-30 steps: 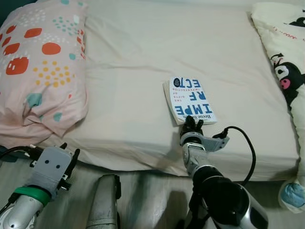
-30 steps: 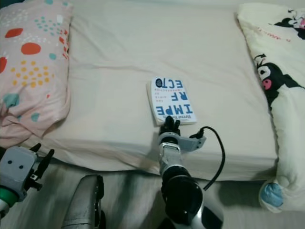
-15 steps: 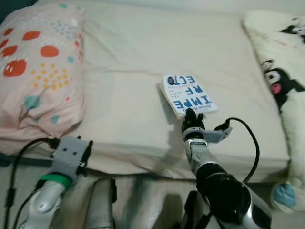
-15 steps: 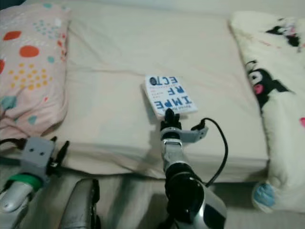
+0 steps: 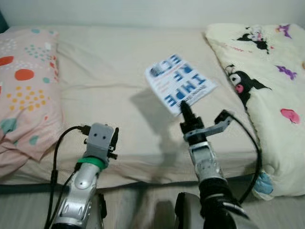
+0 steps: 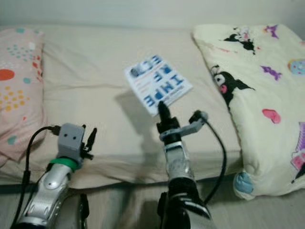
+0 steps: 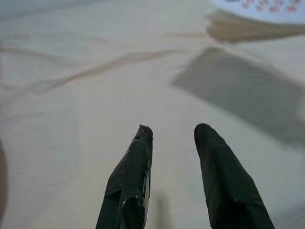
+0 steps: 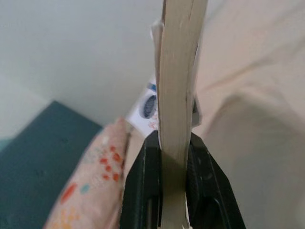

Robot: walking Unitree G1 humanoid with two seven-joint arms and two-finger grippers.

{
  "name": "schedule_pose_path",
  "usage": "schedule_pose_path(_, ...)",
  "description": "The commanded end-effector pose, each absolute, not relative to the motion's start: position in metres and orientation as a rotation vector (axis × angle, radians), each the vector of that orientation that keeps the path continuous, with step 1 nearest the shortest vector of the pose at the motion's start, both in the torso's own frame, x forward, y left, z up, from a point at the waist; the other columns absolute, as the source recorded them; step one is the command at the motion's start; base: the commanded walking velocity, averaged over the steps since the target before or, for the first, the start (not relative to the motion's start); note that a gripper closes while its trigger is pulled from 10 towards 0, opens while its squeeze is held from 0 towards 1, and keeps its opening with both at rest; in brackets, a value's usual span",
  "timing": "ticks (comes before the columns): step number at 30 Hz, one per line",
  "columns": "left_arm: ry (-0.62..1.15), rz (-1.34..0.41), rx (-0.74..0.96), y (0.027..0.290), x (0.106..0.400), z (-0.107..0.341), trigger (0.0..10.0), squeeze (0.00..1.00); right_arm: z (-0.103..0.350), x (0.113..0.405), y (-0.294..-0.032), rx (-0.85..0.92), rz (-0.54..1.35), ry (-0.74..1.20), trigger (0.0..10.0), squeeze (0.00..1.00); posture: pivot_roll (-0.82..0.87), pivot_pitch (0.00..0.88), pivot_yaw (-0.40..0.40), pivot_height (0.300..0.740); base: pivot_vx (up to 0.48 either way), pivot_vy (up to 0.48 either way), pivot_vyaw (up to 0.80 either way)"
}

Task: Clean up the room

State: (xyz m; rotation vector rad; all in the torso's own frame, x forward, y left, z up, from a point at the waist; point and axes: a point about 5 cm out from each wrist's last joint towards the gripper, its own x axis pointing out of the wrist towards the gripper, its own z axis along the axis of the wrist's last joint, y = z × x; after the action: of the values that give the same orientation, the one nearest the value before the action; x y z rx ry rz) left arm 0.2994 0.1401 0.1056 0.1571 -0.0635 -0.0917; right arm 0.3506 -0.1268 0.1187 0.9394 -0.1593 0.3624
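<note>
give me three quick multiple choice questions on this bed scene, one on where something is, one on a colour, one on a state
1. Where is the cartoon-print blanket?
A. on the bed's right side
B. under the dotted pillow
C. on the floor

2. What colour is the big lettering on the book?
A. red
B. blue
C. green

3. What is the right gripper doing?
A. hanging open, holding nothing
B. pressing the pillow
C. shut on the book, holding it above the sheet

Answers:
1. A: it lies along the right of the bed, opposite the dotted pillow.
2. B: the white cover carries blue letters.
3. C: the right wrist view shows both fingers clamped on the book's edge, and the book's shadow falls on the sheet below. The left gripper hovers open over the sheet.
</note>
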Motion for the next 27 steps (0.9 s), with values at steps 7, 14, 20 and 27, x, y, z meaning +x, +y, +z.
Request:
schedule_pose_path(7,-0.031,-0.046,0.148,0.148,0.295,0.091,10.0,0.00,0.104,0.333,-0.133,0.872,0.387,-0.074,10.0,0.00,0.01,0.000,0.014,0.555,0.000,0.000,0.00)
schedule_pose_path(14,-0.034,-0.022,0.151,0.154,0.293,0.087,10.0,0.00,0.099,0.328,-0.132,0.843,0.410,-0.017,10.0,0.00,0.02,0.000,0.003,0.555,0.000,0.000,0.00)
schedule_pose_path(20,-0.037,-0.014,0.147,0.155,0.293,0.086,10.0,0.00,0.099,0.328,-0.131,0.868,0.430,0.021,10.0,0.00,0.03,0.000,-0.004,0.555,0.000,0.000,0.00)
schedule_pose_path(27,-0.041,-0.020,0.137,0.154,0.292,0.086,10.0,0.00,0.096,0.329,-0.134,0.857,0.448,0.074,10.0,0.00,0.03,0.000,-0.011,0.555,0.000,0.000,0.00)
